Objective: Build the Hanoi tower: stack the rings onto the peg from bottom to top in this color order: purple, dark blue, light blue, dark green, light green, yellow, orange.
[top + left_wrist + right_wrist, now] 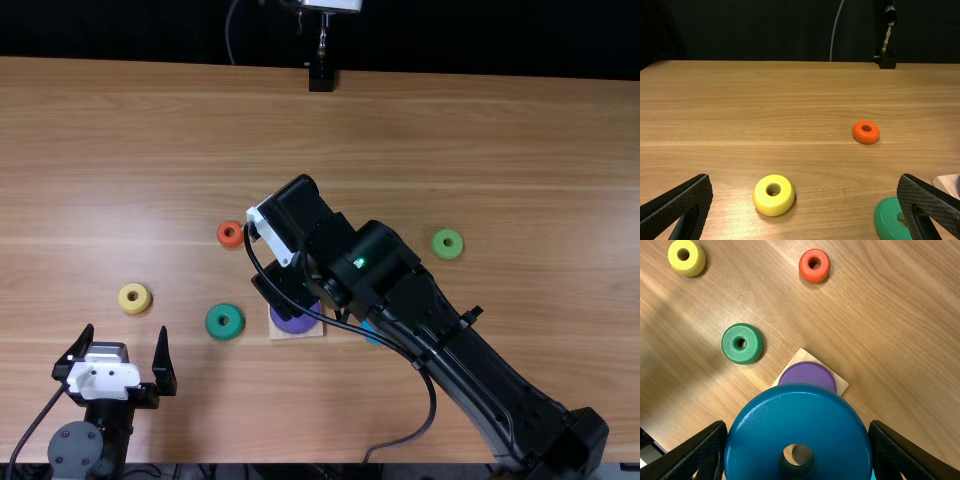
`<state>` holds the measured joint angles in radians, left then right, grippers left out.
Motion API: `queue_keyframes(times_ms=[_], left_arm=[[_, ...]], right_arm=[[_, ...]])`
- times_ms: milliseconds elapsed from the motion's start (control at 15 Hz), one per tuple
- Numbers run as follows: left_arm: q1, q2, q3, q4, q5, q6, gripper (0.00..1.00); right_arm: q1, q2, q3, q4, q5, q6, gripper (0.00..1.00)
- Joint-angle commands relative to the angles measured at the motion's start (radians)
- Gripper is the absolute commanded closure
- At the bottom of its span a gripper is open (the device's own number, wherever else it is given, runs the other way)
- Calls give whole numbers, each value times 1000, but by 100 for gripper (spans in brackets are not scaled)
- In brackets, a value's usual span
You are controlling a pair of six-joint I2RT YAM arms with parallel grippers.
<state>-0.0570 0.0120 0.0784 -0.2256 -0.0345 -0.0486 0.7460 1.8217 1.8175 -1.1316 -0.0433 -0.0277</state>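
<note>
Ring in grip: your dark blue ring (795,425) sits between the fingers of the right gripper (278,292), one finger pressed to each side.
Where you have it: over the middle of the table (540,150), by the purple ring (293,323) and overlapping it in your right wrist view; you can't tell from here whether the peg enters its hole.
Purple ring: on your square wooden base (297,336), lying flat.
Light blue ring: just beside the base on its right, partly hidden from you by the right arm (460,350).
Dark green ring: flat on the wood, near the left side of your base (781,379).
Orange ring: farther from you than the base and a little left of it (230,234).
Yellow ring: on the table, left of the dark green one, just beyond your left gripper (127,330).
Light green ring: off to your right, beyond the right arm, well apart from the others (447,243).
Left gripper: your fingers there are spread wide, with nothing held between them.
Far edge: you have a black block (321,78) there, with a metal fitting above it.
</note>
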Motion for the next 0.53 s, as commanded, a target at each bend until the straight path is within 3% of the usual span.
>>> queue_keyframes(times_ms=[0, 400, 467], left_arm=[[8, -12, -49, -17, -4, 16, 0], [8, -12, -49, -17, -4, 16, 0], [9, -12, -49, -17, -4, 16, 0]], right_arm=[[6, 4, 9, -29, -5, 0, 100], [4, -10, 9, -57, -5, 0, 100], [4, -9, 8, -57, 1, 4, 92]])
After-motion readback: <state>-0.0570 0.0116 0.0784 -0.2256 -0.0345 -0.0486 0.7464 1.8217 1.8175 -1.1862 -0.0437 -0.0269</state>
